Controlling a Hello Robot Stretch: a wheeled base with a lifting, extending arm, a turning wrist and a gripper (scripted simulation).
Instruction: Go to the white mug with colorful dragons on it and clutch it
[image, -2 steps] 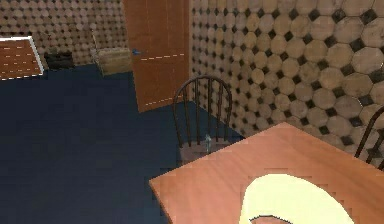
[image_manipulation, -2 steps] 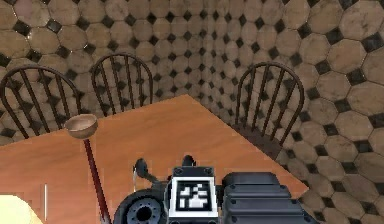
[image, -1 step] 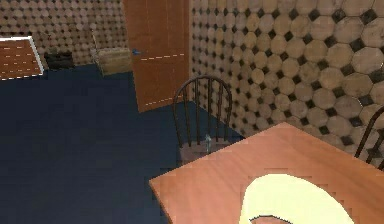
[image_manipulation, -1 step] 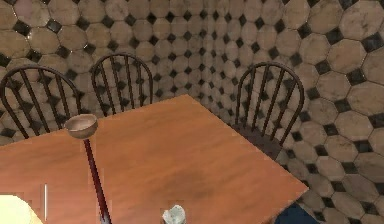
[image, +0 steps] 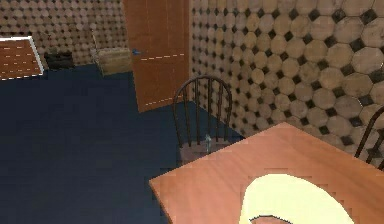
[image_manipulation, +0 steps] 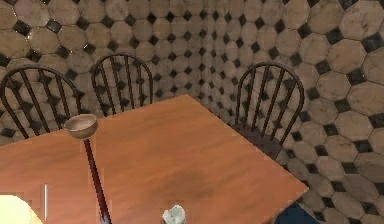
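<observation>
Well, I stand near a wooden table (image_manipulation: 190, 150) in the corner of a room whose wall (image_manipulation: 330, 60) carries round brown tiles. In the arm side view, dark spindle-back chairs stand at its edges: a first chair (image_manipulation: 35, 100) and a second chair (image_manipulation: 122, 85) at the far edge, and a third chair (image_manipulation: 268, 105) at the right. On the table lies a brown bowl-shaped thing (image_manipulation: 81, 124), and a dark red rod (image_manipulation: 96, 180) runs from it toward the near edge. At the near edge sits a small pale thing (image_manipulation: 175, 213); I cannot tell whether it is the mug. In the forward view, beyond the table corner, a dark blue floor (image: 70, 140) reaches a wooden door (image: 157, 50) and a box (image: 115, 62). About the claw's state, I cannot tell.
</observation>
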